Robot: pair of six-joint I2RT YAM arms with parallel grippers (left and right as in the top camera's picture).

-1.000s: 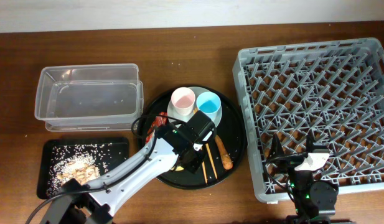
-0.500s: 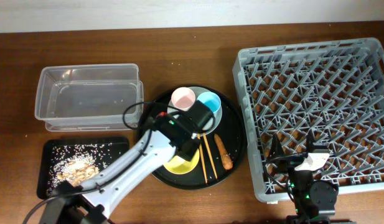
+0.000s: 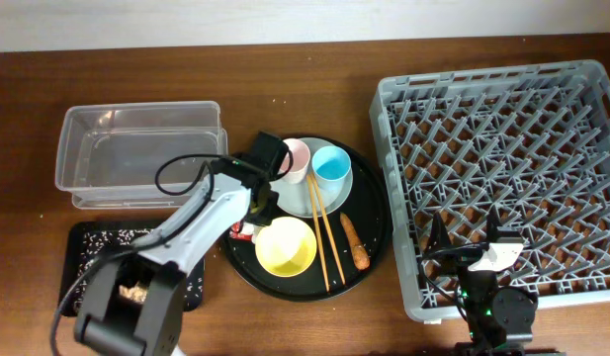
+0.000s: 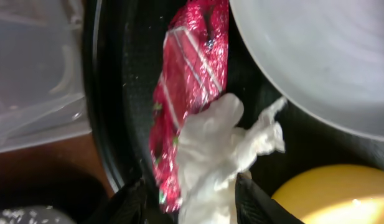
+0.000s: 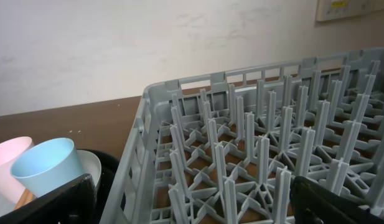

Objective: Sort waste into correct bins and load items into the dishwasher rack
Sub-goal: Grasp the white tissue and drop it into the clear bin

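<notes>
In the left wrist view a crumpled white tissue [image 4: 220, 146] lies partly on a shiny red wrapper [image 4: 192, 74] at the left edge of the round black tray [image 4: 126, 93]. My left gripper [image 4: 190, 202] is open, with one finger on each side of the tissue. In the overhead view it [image 3: 250, 216] sits just above the wrapper [image 3: 242, 234]. On the tray are the yellow bowl [image 3: 287, 247], pink cup [image 3: 295, 158], blue cup [image 3: 331, 163], grey-green plate [image 3: 309, 198], chopsticks [image 3: 324, 237] and carrot-like stick [image 3: 356, 244]. My right gripper [image 3: 473, 247] is open and empty over the front edge of the dishwasher rack [image 3: 502, 148].
The clear tub [image 3: 141, 153] stands left of the round tray. The shallow black tray [image 3: 92, 247] in front of it holds brown scraps and white crumbs and is partly covered by my left arm. In the right wrist view the rack's pegs [image 5: 260, 143] take up the lower right.
My left arm has swung from over the yellow bowl to the tray's left edge, uncovering the bowl. Its gripper now straddles the tissue and wrapper. The right arm has not moved.
</notes>
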